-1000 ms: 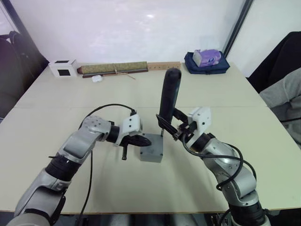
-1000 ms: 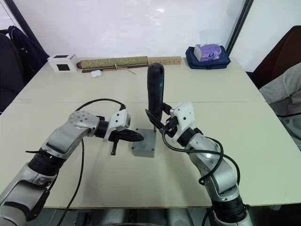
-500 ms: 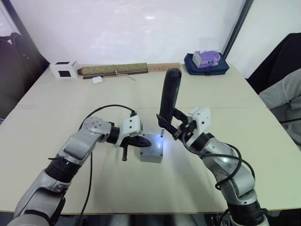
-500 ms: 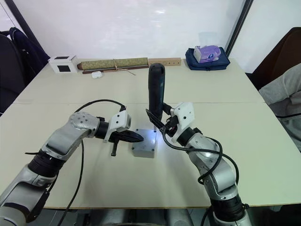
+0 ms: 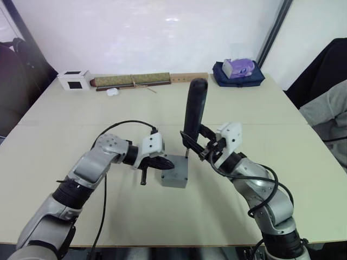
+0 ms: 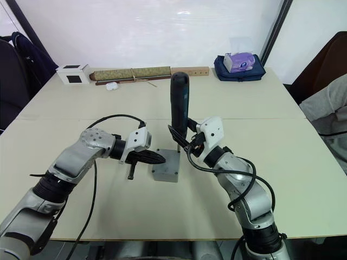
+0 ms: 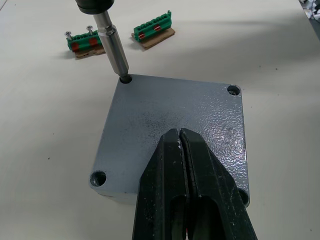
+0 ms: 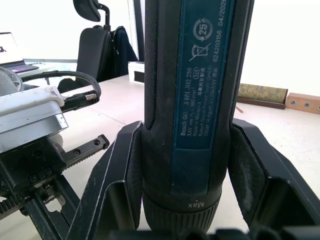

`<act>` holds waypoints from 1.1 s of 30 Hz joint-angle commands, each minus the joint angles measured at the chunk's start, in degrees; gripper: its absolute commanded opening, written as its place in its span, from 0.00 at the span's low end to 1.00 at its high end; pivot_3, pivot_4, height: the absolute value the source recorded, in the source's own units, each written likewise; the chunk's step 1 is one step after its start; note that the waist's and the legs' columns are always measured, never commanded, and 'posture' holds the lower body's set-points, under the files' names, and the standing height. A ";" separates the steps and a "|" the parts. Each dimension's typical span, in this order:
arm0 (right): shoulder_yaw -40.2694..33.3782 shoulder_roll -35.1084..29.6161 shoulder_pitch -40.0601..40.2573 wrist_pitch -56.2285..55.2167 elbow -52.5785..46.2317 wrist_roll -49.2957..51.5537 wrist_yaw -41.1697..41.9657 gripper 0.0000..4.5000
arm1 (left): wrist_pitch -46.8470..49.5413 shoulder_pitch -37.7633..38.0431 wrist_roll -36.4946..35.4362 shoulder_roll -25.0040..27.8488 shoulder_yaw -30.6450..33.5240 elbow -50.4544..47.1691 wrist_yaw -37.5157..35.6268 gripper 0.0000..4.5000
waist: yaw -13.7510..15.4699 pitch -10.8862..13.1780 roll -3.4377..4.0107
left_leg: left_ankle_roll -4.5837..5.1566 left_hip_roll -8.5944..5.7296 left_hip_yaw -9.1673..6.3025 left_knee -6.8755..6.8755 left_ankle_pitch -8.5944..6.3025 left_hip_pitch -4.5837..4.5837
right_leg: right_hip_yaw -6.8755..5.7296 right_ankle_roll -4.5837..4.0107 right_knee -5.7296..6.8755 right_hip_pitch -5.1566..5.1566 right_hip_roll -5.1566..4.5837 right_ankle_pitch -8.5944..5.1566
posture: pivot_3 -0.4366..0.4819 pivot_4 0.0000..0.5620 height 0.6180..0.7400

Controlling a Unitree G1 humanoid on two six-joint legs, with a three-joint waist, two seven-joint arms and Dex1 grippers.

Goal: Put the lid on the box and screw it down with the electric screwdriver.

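Note:
The grey box [image 5: 174, 179] stands at mid-table with the lid [image 7: 170, 107] lying flat on top of it. My left gripper [image 7: 179, 131] is shut, and its tips rest on the lid's near half. The electric screwdriver [image 5: 193, 111] stands upright with my right gripper [image 5: 204, 147] shut on its lower body. Its metal bit [image 7: 113, 47] sits in one corner hole of the lid. Two other corner holes are in view, and my left fingers [image 7: 210, 195] cover part of the fourth corner.
Two small green terminal blocks [image 7: 154, 36] lie on the table just to the right of the box. Along the far edge are a white cube [image 5: 73, 80], a rolled mat [image 5: 130, 79], a wooden block [image 5: 188, 76] and a blue bag [image 5: 237, 72]. A person's sleeve [image 5: 328, 111] shows at the right.
A bright light lit the lid at the screwdriver's tip half a second ago and is off now. Neither arm has visibly moved.

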 commanded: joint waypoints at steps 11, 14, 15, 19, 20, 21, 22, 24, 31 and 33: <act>-24.69 -1.60 -27.45 30.72 -1.51 32.22 -14.57 0.40 | -1.36 0.68 -0.56 -3.37 2.53 -0.14 4.49 0.00 | 0.22 0.68 0.52 | -0.02 -0.02 -0.05 0.12 0.02 -1.08 | -0.05 0.27 0.17 -1.04 -0.10 0.17 | 0.48 0.27 1.00; -29.17 -1.68 -30.68 32.19 0.60 35.11 -20.56 0.40 | -3.69 0.96 -0.19 -6.38 5.11 -0.11 9.50 0.00 | 0.19 0.92 0.34 | -0.02 -0.03 -0.06 0.03 0.02 -1.14 | -0.06 0.28 0.19 -1.13 -0.13 0.18 | 0.48 0.27 1.00; -30.71 -2.55 -31.35 32.84 1.93 33.52 -23.95 0.40 | -4.06 0.70 0.00 -7.88 6.54 0.49 12.48 0.00 | 0.19 0.95 0.33 | -0.02 -0.01 -0.11 0.00 0.02 -1.22 | -0.09 0.27 0.17 -1.19 -0.10 0.17 | 0.48 0.27 1.00; -36.41 -6.29 -33.11 39.38 7.20 34.95 -33.72 0.40 | -2.17 -2.29 -3.37 -12.75 11.82 2.78 17.96 0.00 | 0.32 1.04 0.40 | -0.03 -0.05 -0.14 0.19 0.02 -1.81 | -0.14 0.36 0.23 -1.66 -0.14 0.23 | 0.48 0.27 1.00; -37.80 -6.48 -33.68 41.17 8.48 36.75 -35.74 0.40 | -1.28 -2.97 -4.07 -13.49 12.66 3.24 18.57 0.00 | 0.29 1.07 0.40 | -0.04 -0.07 -0.14 0.25 0.03 -1.97 | -0.15 0.42 0.24 -1.81 -0.15 0.27 | 0.48 0.27 1.00; -39.15 -8.08 -34.42 44.84 9.58 37.87 -37.49 0.40 | 1.58 -4.44 -7.04 -14.20 13.95 3.51 17.54 0.00 | 0.23 1.10 0.45 | -0.06 -0.09 -0.11 0.29 0.05 -2.10 | -0.14 0.46 0.26 -1.93 -0.17 0.30 | 0.48 0.27 1.00; -40.11 -9.28 -35.03 47.63 10.34 38.80 -38.96 0.40 | 3.70 -5.51 -9.24 -14.67 14.87 3.66 16.71 0.00 | 0.19 1.21 0.58 | -0.07 -0.11 -0.03 0.28 0.05 -2.11 | -0.08 0.48 0.26 -1.97 -0.19 0.31 | 0.48 0.27 1.00; -41.20 -16.51 -32.52 54.04 13.50 39.86 -35.27 0.40 | 10.39 -8.06 -16.06 -14.26 16.08 2.77 11.83 0.00 | 0.11 1.30 0.71 | -0.06 -0.16 0.03 0.27 0.06 -2.19 | -0.05 0.48 0.26 -2.08 -0.22 0.31 | 0.48 0.27 1.00; -36.89 -39.26 -13.60 66.93 22.61 46.09 -22.35 0.40 | 4.59 -8.76 -10.11 -1.65 1.25 -9.55 -3.48 0.00 | -0.06 1.42 0.90 | 0.00 -0.19 0.16 0.01 0.02 -2.40 | -0.03 0.36 -0.02 -2.20 -0.05 0.20 | 0.48 0.27 1.00; -35.16 -42.63 -10.71 66.93 24.16 46.84 -20.10 0.40 | 4.21 -9.17 -10.06 -2.21 1.12 -9.58 -3.86 0.00 | -0.42 1.72 1.22 | 0.00 -0.20 0.30 0.17 0.02 -2.33 | 0.20 0.47 0.06 -2.30 -0.05 0.26 | 0.48 0.27 1.00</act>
